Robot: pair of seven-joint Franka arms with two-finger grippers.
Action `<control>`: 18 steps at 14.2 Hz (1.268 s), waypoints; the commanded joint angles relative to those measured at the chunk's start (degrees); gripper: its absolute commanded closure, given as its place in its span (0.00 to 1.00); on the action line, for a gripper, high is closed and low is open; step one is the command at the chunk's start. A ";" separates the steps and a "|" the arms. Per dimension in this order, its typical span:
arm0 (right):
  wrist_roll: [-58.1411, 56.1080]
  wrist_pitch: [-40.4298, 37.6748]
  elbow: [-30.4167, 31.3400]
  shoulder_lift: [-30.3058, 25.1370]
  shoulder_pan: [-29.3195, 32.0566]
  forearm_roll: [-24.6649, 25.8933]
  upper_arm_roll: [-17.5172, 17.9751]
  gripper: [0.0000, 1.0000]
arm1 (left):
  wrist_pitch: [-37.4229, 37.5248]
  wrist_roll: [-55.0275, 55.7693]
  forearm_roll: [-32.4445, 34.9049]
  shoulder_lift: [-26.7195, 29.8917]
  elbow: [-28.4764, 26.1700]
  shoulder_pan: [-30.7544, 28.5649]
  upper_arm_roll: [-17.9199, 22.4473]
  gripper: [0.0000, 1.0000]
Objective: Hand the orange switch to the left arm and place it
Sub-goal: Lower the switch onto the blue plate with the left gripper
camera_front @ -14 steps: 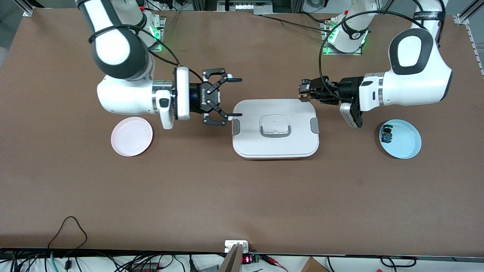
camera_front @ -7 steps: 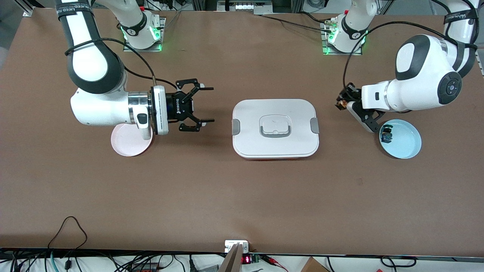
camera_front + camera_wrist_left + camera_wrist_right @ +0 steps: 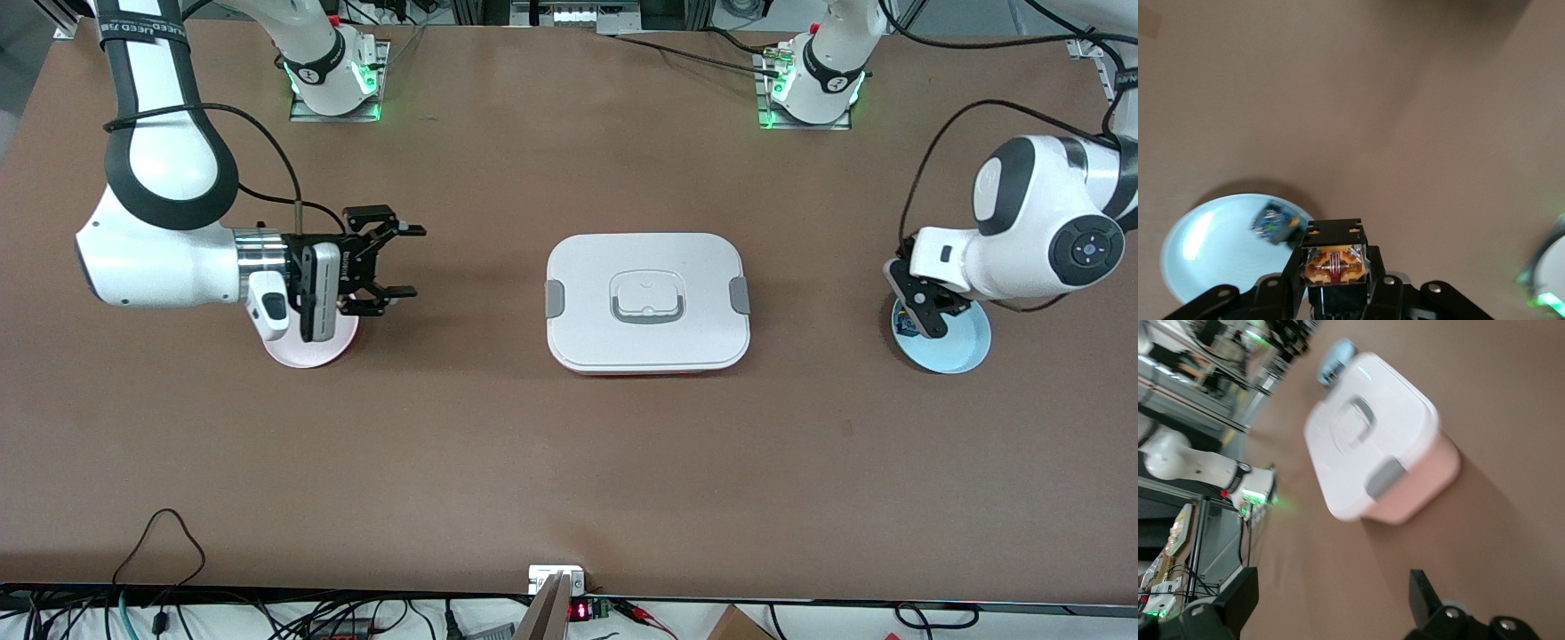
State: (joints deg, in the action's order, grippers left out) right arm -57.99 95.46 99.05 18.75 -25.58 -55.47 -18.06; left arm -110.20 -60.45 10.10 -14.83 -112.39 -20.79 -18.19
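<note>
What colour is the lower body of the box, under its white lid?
Pink. The box shows it best in the right wrist view; the front view shows only a thin reddish edge.

My two black fingers point(image 3: 1425, 597) stand wide apart with nothing between them, above bare brown table point(image 3: 1511, 407). Past them sits the box point(image 3: 1371, 463), white lid over a pinkish base, grey clip on its side, recessed handle on top. A pale blue plate point(image 3: 1338, 357) peeks out at its edge.
</note>
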 commanded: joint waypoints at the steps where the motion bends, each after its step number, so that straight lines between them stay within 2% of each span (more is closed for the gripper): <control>1: 12.41 0.16 0.10 -1.17 -0.17 7.80 -0.66 0.00 | -5.96 -12.89 5.00 -4.84 1.56 -5.21 -0.80 0.72; 3: 23.22 1.56 -1.92 -1.00 -0.43 17.79 -0.66 0.00 | -10.02 -18.37 8.70 -7.74 1.47 -7.32 -0.80 0.72; 5: 33.85 1.92 -3.42 -0.82 -1.57 28.17 -0.40 0.00 | -13.01 -19.17 11.16 -10.12 1.39 -9.52 -0.80 0.72; 8: 41.44 1.14 -4.29 -1.09 -2.19 40.75 -0.40 0.00 | -18.45 -23.91 12.84 -13.19 1.39 -11.54 -0.71 0.72; 10: 46.88 -2.01 -5.26 -1.44 -2.19 48.84 -0.22 0.00 | -21.62 -25.24 12.84 -14.86 1.47 -11.81 -0.71 0.72; 13: 50.95 -10.19 -9.82 -1.61 -1.93 55.54 -0.22 0.00 | -22.51 -25.33 17.14 -15.58 1.56 -13.39 -0.80 0.72; 18: 51.39 -9.77 -12.56 -4.86 1.32 56.43 -1.36 0.00 | -22.51 -25.42 17.32 -17.33 1.39 -13.57 -0.71 0.71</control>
State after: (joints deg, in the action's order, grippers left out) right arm -7.92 85.97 87.16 14.99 -25.39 -0.03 -19.39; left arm -132.81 -85.03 25.94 -30.40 -112.13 -33.53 -18.10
